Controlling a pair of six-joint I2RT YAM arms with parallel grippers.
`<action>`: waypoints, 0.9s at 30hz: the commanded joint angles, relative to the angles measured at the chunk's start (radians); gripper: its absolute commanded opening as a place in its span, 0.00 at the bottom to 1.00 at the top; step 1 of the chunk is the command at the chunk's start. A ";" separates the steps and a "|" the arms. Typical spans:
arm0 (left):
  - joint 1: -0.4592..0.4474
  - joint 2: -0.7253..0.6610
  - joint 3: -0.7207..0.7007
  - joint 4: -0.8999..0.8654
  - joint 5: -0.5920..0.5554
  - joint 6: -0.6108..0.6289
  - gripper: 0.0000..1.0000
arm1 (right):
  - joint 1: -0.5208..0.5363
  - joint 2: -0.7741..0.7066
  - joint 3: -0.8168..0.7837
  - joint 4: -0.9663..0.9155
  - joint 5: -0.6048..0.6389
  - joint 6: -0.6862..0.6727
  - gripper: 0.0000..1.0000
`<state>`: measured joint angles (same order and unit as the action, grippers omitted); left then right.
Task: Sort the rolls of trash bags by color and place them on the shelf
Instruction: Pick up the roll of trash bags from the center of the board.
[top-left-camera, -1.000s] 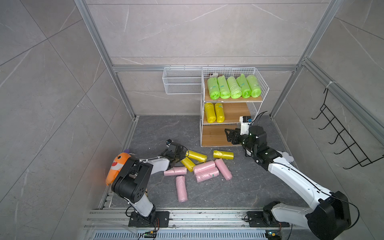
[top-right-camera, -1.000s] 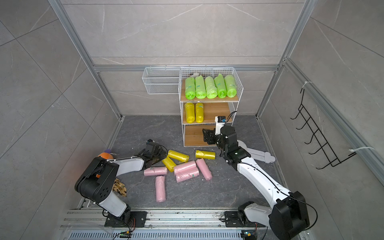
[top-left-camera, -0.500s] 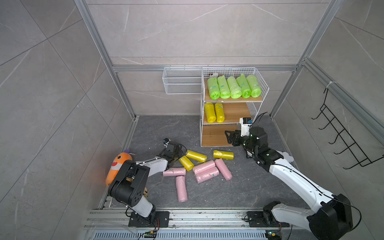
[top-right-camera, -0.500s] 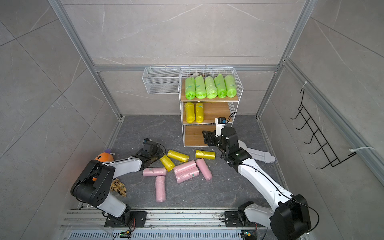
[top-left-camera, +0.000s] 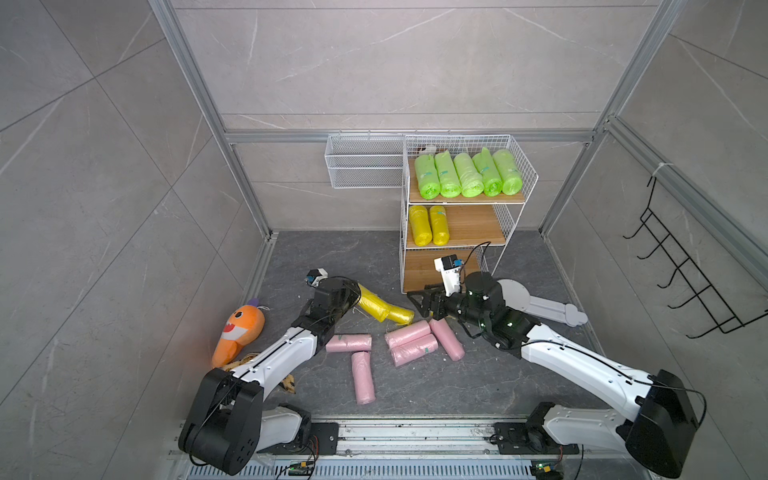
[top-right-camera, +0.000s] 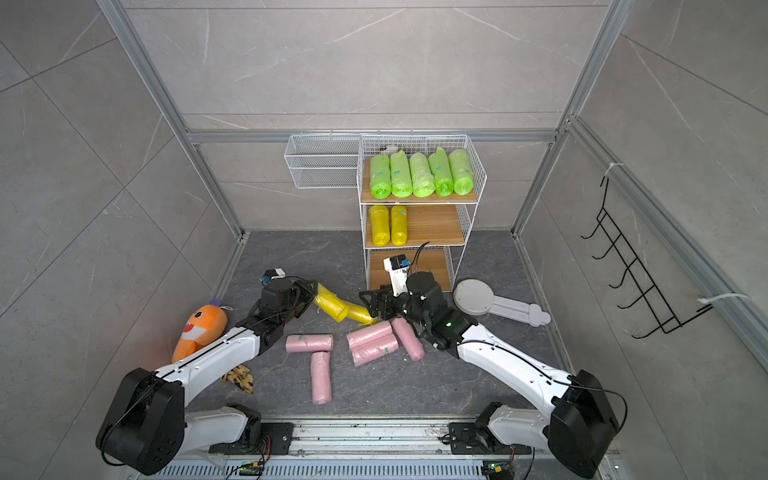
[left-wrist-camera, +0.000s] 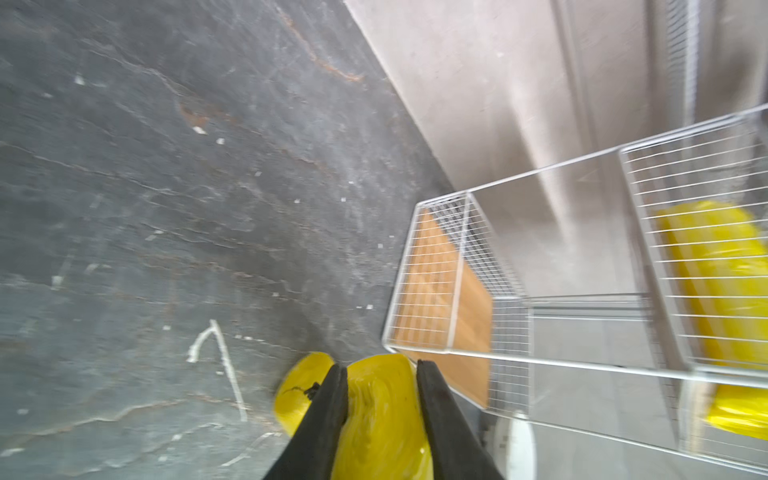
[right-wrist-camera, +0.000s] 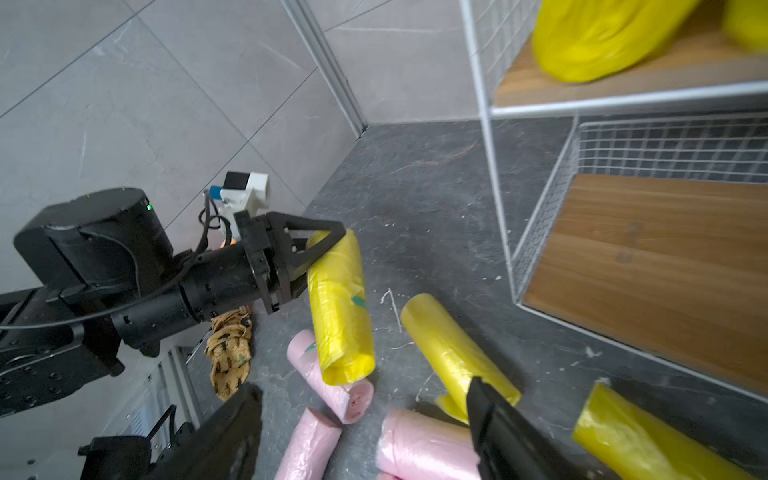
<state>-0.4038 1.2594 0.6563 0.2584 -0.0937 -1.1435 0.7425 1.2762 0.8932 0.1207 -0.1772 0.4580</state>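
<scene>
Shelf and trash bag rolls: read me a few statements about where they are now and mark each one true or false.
1. Five green rolls lie on the shelf's top tier. True.
2. The middle tier holds three yellow rolls. False: two yellow rolls lie there.
3. The left gripper is shut on a loose yellow roll. True.
4. Pink rolls fill the bottom tier. False: all five pink rolls lie on the floor.
5. The right gripper grips a pink roll. False: the right gripper is open and empty.

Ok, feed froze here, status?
Left gripper shut on yellow roll. Right gripper open, empty, in front of shelf. Two loose yellow rolls near it.
</scene>
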 joint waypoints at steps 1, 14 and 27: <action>-0.022 -0.047 0.059 0.084 0.031 -0.093 0.27 | 0.045 0.057 -0.023 0.135 -0.025 0.066 0.85; -0.095 -0.083 0.081 0.131 0.023 -0.172 0.28 | 0.110 0.182 0.005 0.210 0.096 0.075 0.89; -0.108 -0.083 0.064 0.168 0.032 -0.203 0.28 | 0.112 0.217 0.044 0.257 0.096 0.080 0.65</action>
<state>-0.5064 1.2076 0.6991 0.3386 -0.0731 -1.3220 0.8536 1.4853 0.9085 0.3489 -0.0933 0.5320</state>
